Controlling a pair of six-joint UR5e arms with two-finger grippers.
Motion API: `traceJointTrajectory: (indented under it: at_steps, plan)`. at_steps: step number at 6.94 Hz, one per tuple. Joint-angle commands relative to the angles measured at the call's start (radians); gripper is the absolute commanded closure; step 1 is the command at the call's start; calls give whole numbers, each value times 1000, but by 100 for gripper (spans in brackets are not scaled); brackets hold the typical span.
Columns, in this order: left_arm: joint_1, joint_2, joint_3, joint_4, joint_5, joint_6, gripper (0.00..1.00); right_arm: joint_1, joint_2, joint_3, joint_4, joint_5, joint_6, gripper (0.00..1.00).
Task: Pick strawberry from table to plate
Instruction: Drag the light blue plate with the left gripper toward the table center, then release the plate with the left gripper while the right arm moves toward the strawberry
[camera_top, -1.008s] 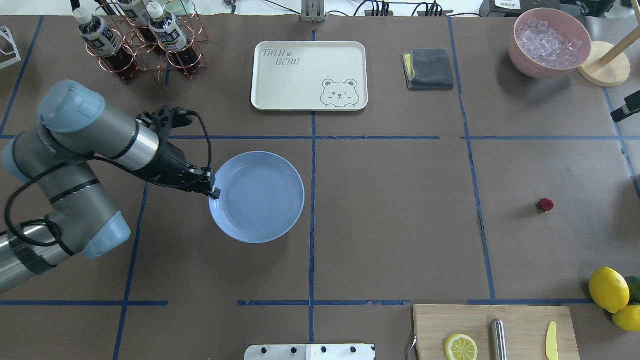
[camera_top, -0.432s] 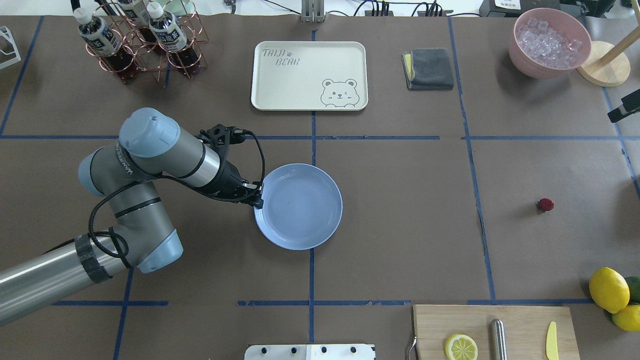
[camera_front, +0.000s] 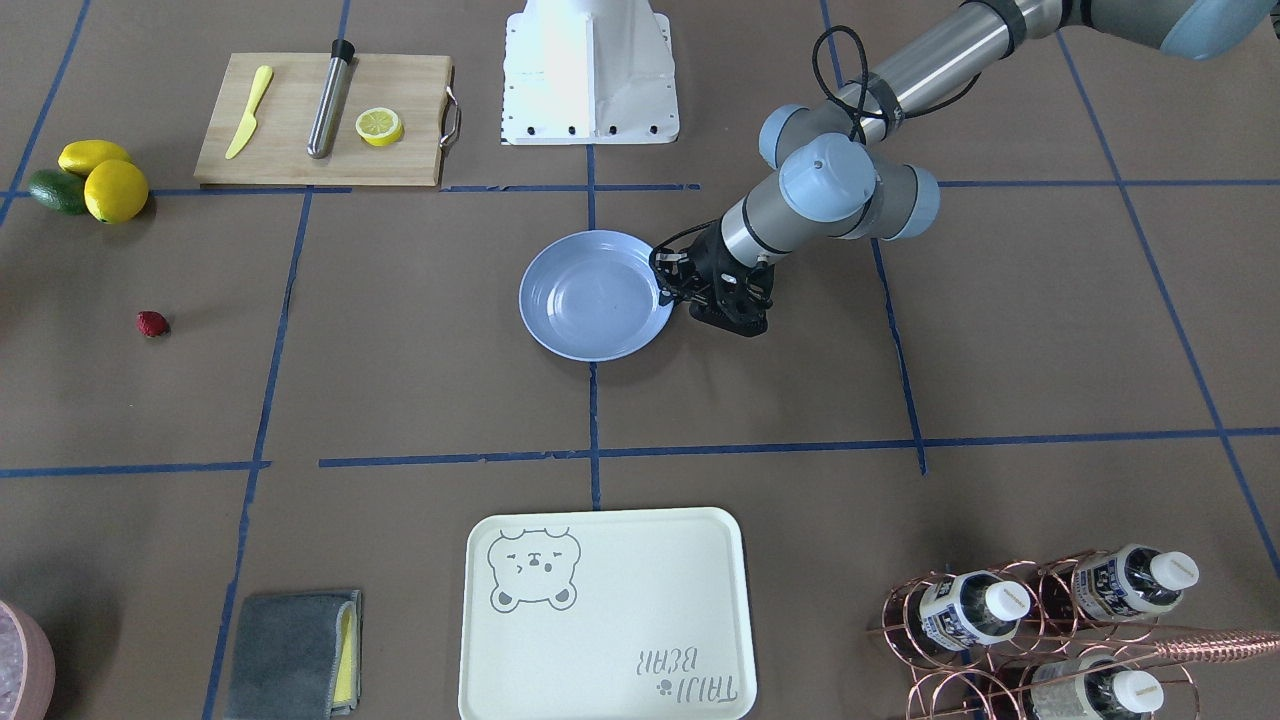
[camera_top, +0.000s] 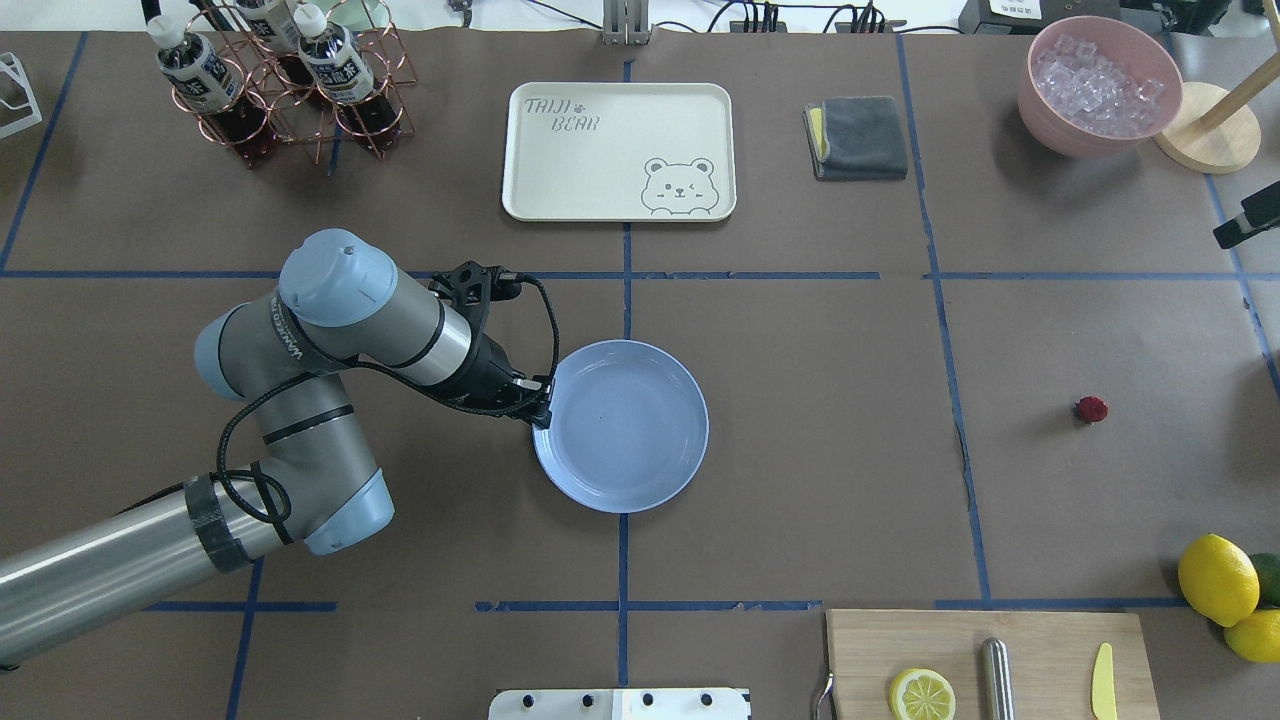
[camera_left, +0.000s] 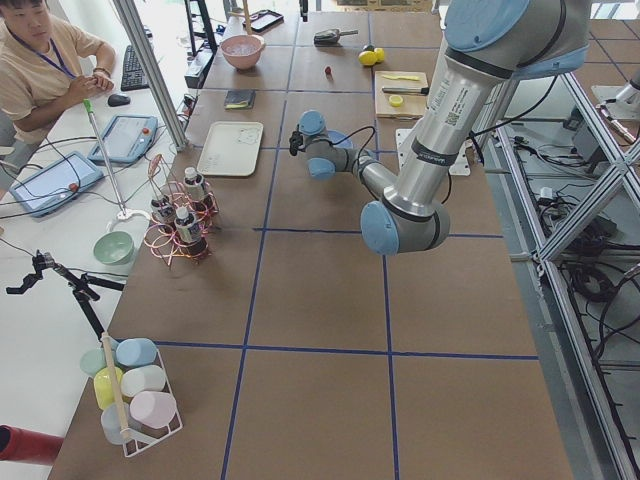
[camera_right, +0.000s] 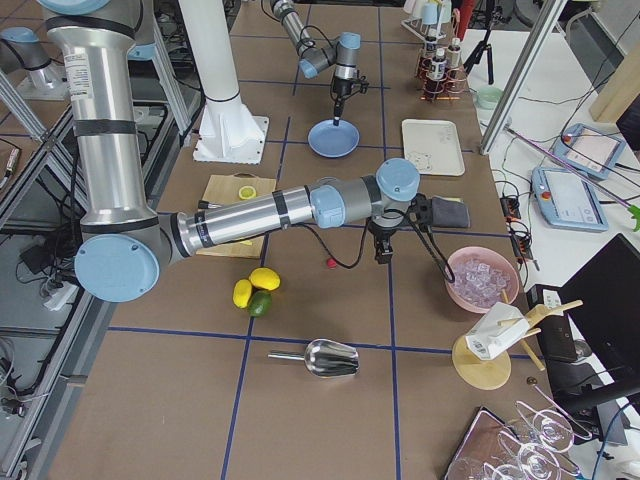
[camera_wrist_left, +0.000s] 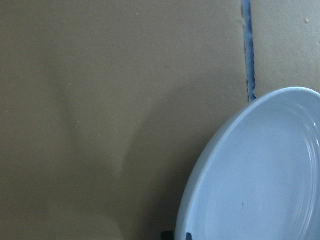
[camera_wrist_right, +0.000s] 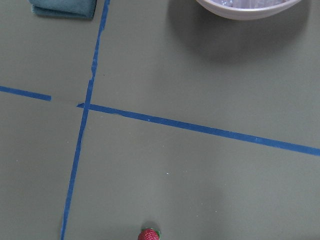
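The strawberry (camera_top: 1092, 408) lies alone on the brown table (camera_top: 800, 400), far right in the overhead view, and shows at the bottom edge of the right wrist view (camera_wrist_right: 149, 234). The pale blue plate (camera_top: 625, 430) sits empty across the centre tape line. My left gripper (camera_top: 543, 414) is shut on the plate's left rim, seen also in the front view (camera_front: 666, 284). My right gripper (camera_right: 383, 250) hangs above the table a little beyond the strawberry; it is open.
A cream bear tray (camera_top: 618, 150), a bottle rack (camera_top: 280, 90), a grey cloth (camera_top: 858, 137) and a pink bowl of ice (camera_top: 1098, 85) line the far side. A cutting board (camera_top: 985, 660) and lemons (camera_top: 1217, 578) sit at the near right. A person (camera_left: 40, 60) sits beyond the table.
My left gripper has carried the plate to the right and slightly nearer, from left of the centre line to across it. The strawberry has not moved.
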Motion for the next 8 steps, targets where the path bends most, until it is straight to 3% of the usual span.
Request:
traceJointTrajectory:
  at_steps: [1, 2, 3, 4, 6, 7, 8]
  plan:
    - [11, -25, 19, -3, 0, 1, 100, -16, -1, 3, 0, 0, 3, 0]
    - [9, -25, 19, -16, 0, 2, 67, -39, -3, 3, -1, 0, 27, 0]
    - [9, -19, 19, -44, 2, 3, 10, -93, -1, 5, 3, -5, 126, 0]
    - [6, -18, 18, -44, 14, 0, 8, -140, -23, 3, 56, -25, 195, 0]
    - [8, -19, 10, -47, 57, -72, 7, -267, -113, 3, 359, -160, 476, 0]
    - [6, -19, 4, -47, 57, -78, 6, -412, -159, 2, 552, -319, 689, 0]
    - [3, -18, 2, -47, 58, -78, 6, -520, -196, 0, 654, -457, 811, 0]
